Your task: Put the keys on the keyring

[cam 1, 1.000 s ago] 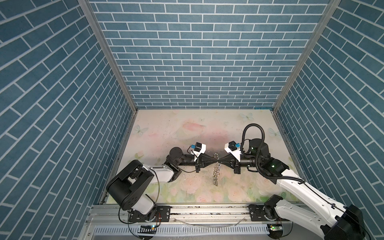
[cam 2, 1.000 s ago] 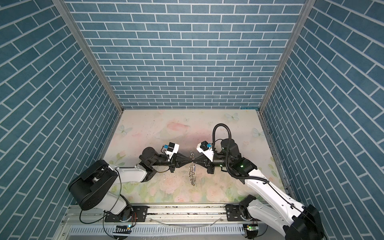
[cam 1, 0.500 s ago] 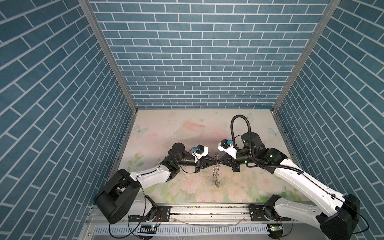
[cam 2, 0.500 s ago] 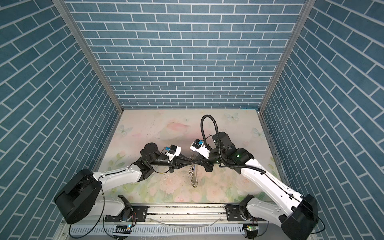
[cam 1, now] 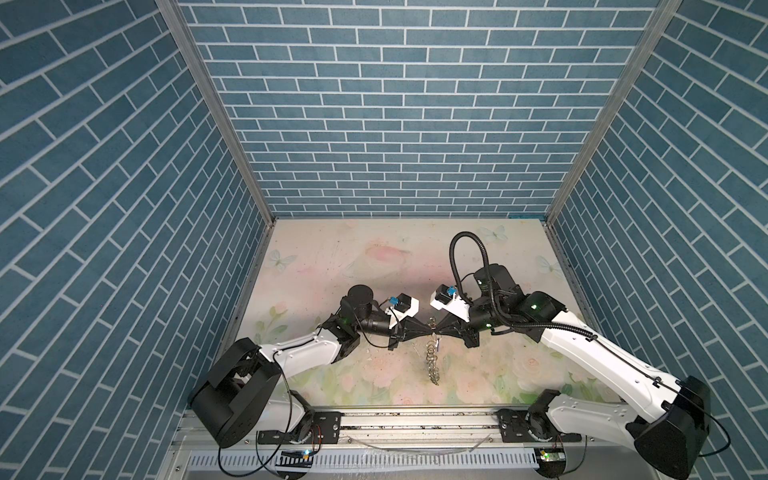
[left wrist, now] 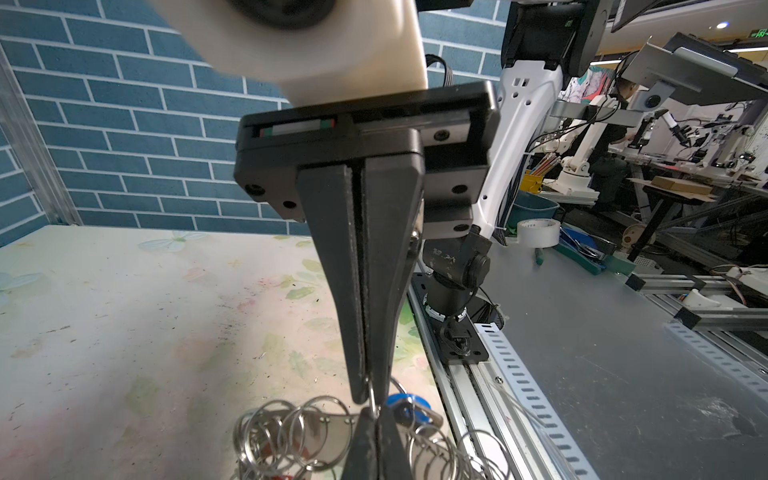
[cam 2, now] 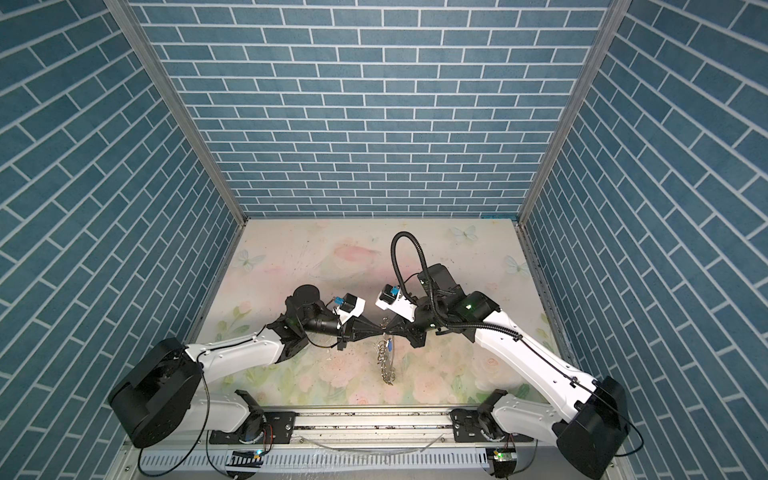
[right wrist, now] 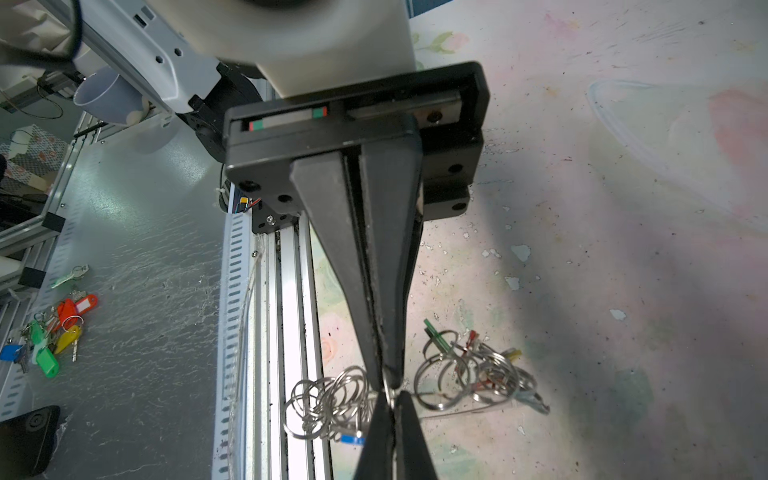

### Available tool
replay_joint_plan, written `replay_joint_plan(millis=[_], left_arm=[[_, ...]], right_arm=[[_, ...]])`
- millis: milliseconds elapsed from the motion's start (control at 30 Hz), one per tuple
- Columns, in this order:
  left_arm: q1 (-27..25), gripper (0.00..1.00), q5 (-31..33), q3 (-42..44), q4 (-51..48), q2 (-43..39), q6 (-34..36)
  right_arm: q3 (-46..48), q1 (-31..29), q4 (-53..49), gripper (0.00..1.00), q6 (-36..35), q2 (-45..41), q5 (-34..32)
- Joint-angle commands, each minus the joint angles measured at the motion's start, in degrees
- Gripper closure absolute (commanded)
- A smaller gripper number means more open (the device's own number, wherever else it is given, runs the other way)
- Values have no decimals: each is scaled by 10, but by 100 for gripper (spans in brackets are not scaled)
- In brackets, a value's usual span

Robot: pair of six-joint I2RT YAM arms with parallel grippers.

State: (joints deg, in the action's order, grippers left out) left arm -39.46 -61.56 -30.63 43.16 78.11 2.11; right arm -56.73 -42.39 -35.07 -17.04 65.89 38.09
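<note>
Past the front edge of the tabletop [cam 1: 332,257], one bunch of loose keys [right wrist: 68,316] lies on the grey bench [right wrist: 145,270], unthreaded. Near that edge's middle hangs one keyring [cam 1: 432,365], carrying apparently four tagged keys [left wrist: 405,406]: blue, green, red, yellow. Left gripper [cam 1: 428,331] and right gripper [cam 1: 439,331] meet tip to tip, jaws clamped on the keyring.

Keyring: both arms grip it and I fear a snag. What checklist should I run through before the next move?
1. Left gripper shut on the keyring: ok.
2. Right gripper shut on it, tips almost meeting the left's: ok.
3. A gripper free to fetch a key: not ok, both occupied.
4. Loose keys on the table: not ok, they lie on the grey bench beyond the rail.
5. Keyring pried open for a key: cannot tell.
</note>
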Motion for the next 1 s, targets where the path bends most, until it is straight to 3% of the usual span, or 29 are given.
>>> replay_joint_plan(millis=[0,100,233,400,600,967], left_arm=[[-4,100,9,-5,5,-4,4],[-4,100,37,0,37,-4,-22],[-4,100,57,21,162,15,-88],[-4,100,74,28,216,29,-106],[-4,100,90,30,184,17,-81],[-4,100,109,28,160,8,-64]], right_arm=[[2,-2,70,98,-5,-24,9],[68,11,155,85,17,-74,-17],[177,95,313,73,96,-144,38],[189,104,328,76,119,-134,56],[193,105,333,77,135,-125,95],[212,102,326,79,146,-96,97]])
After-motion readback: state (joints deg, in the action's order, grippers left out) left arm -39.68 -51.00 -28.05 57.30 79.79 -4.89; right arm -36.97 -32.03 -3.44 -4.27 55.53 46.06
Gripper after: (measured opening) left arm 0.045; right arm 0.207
